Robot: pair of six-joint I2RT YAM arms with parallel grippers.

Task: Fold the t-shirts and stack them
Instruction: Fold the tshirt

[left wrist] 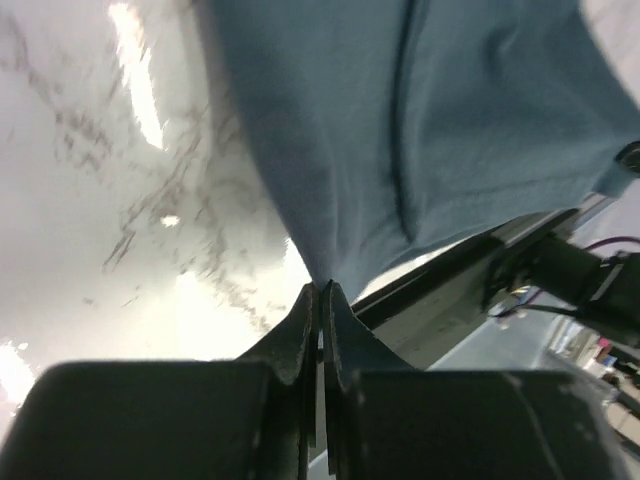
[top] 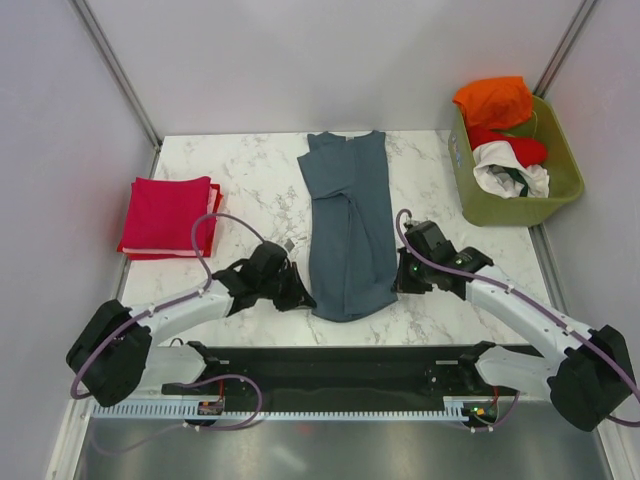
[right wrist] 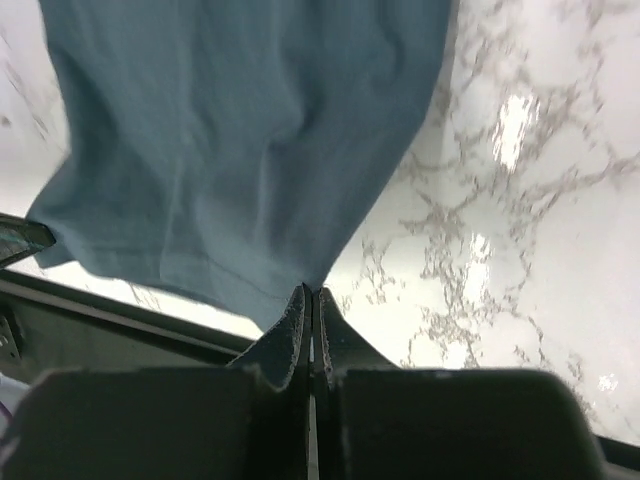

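Note:
A slate blue-grey t-shirt (top: 348, 225) lies folded lengthwise into a long strip down the middle of the marble table. My left gripper (top: 303, 297) is shut on its near left corner; the wrist view shows the cloth (left wrist: 420, 130) pinched at the fingertips (left wrist: 322, 290). My right gripper (top: 399, 280) is shut on its near right edge; its wrist view shows the cloth (right wrist: 240, 150) pinched at the fingertips (right wrist: 312, 292). A crimson red t-shirt (top: 168, 215) lies folded to a rectangle at the left.
An olive-green basket (top: 560, 190) stands at the back right with orange (top: 495, 100), red (top: 515, 148) and white (top: 510, 175) shirts in it. The table's near edge and a black rail (top: 340, 365) lie just below the shirt's hem.

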